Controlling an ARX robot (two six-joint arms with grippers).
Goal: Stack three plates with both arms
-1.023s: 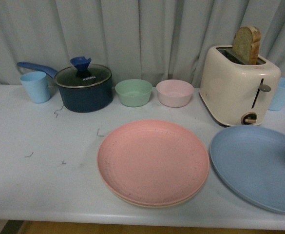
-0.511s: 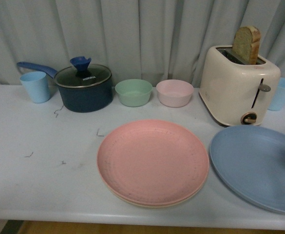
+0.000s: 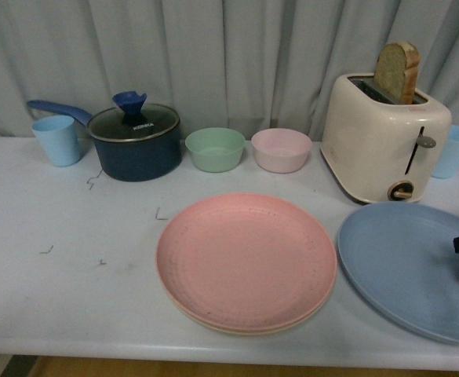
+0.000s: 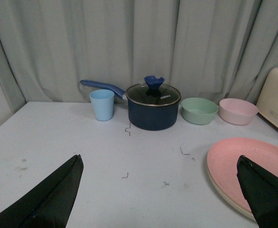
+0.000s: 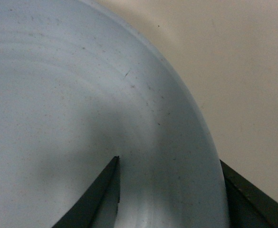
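Along the back edge of the pale table (image 3: pixel 72 283), a dark blue pot (image 3: pixel 135 153) sits under a glass lid (image 3: pixel 133 124) with a blue knob, so its inside is hidden. Its long handle reaches behind a light blue cup (image 3: pixel 56 140) near the back left corner. To the right of the pot stand a green bowl (image 3: pixel 215 149) and a pink bowl (image 3: pixel 282 150), just beside each other. Both are smooth and round, and nothing shows inside them. Further right, a cream toaster (image 3: pixel 382 141) with rounded corners holds one slice of bread (image 3: pixel 397 72) upright in a slot. A second light blue cup (image 3: pixel 453 151) stands partly behind the toaster.

The left gripper (image 4: pixel 158 158) hangs above the table's left part. Its black tapered fingers (image 4: pixel 46 199) are spread wide apart and grasp nothing.

The right gripper (image 5: pixel 169 161) is at the blue plate (image 3: pixel 406 267). One finger (image 5: pixel 100 199) lies over the plate's inner face and the other is outside its rim. The fingers are parted with the rim between them. Whether they touch the plate cannot be told.

The pink plate (image 3: pixel 245 259) lies flat on the beige plate (image 3: pixel 241 331) at the middle of the front edge. Only a thin crescent of the beige plate shows beneath it. The blue plate lies alone toward the front right corner, near the other two plates but apart from them. All three plates are matte, round and shallow, with faint concentric rings.
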